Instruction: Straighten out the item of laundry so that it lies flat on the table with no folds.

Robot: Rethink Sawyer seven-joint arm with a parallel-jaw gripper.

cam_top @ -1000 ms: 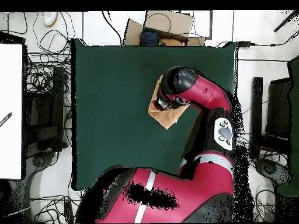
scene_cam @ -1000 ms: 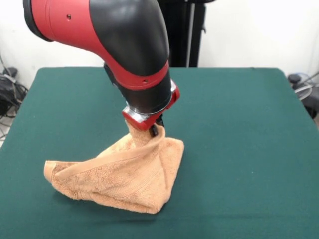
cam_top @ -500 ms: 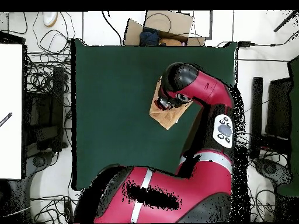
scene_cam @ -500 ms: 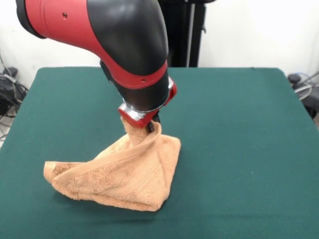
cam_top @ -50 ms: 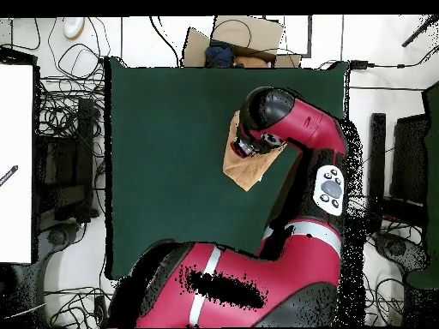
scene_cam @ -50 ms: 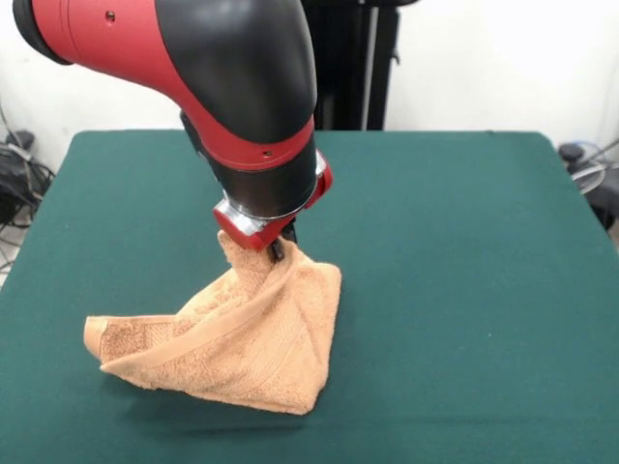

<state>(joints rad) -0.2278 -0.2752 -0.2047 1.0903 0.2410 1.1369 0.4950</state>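
— Moved? Gripper (scene_cam @ -50 ms: 279,249) barely moved, still holding towel (scene_cam @ -50 ms: 227,338).
— Grip?
— Pinching towel's peak; rest drapes on table, near edge, left of centre.

Green table (scene_cam @ -50 ms: 464,290) w/ bunched tan towel (scene_cam @ -50 ms: 232,343) resting on it.

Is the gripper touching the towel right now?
Touching. The front view shows the towel pulled up into a peak that runs straight into the gripper, with no gap.
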